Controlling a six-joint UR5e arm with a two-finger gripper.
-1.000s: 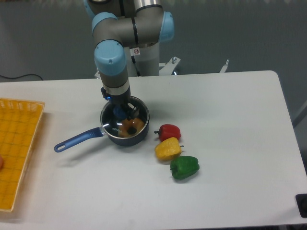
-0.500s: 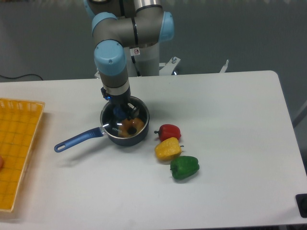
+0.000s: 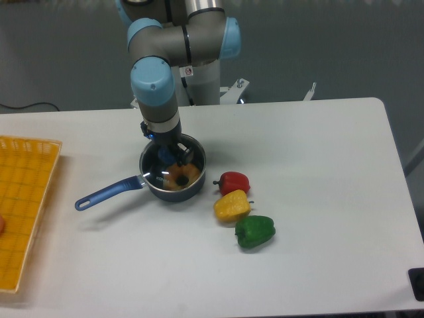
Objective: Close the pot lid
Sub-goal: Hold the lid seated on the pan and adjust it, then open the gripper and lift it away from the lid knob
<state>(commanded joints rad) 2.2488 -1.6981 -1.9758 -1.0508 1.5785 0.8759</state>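
— So, what do we make of the last second, starting with the big pieces?

— Almost nothing has shifted. Our arm (image 3: 156, 79) hangs over the same spot on the white table (image 3: 318, 172), and the pot (image 3: 172, 173) sits where it sat, long blue handle (image 3: 106, 193) pointing toward the yellow basket (image 3: 23, 205). The gripper (image 3: 171, 154) reads at the same height against the pot as it did a moment ago.

— And what does that mean for the closing?

— We judge that the pot lid (image 3: 173, 169) is already seated: we see glassy reflections across the pot's mouth and a dark knob near the middle, with something orange showing through underneath. A near-still arm suggests that we are at the release, or just past it.

— The jaws?

— They sit low, right over the lid's back edge, and their dark fingers merge with the pot's interior. We cannot tell whether they are open or closed, nor whether they still touch the lid.

— The small things?

— The red pepper (image 3: 234, 181), yellow pepper (image 3: 232, 206) and green pepper (image 3: 255, 231) lie in their row just beside the pot, unmoved
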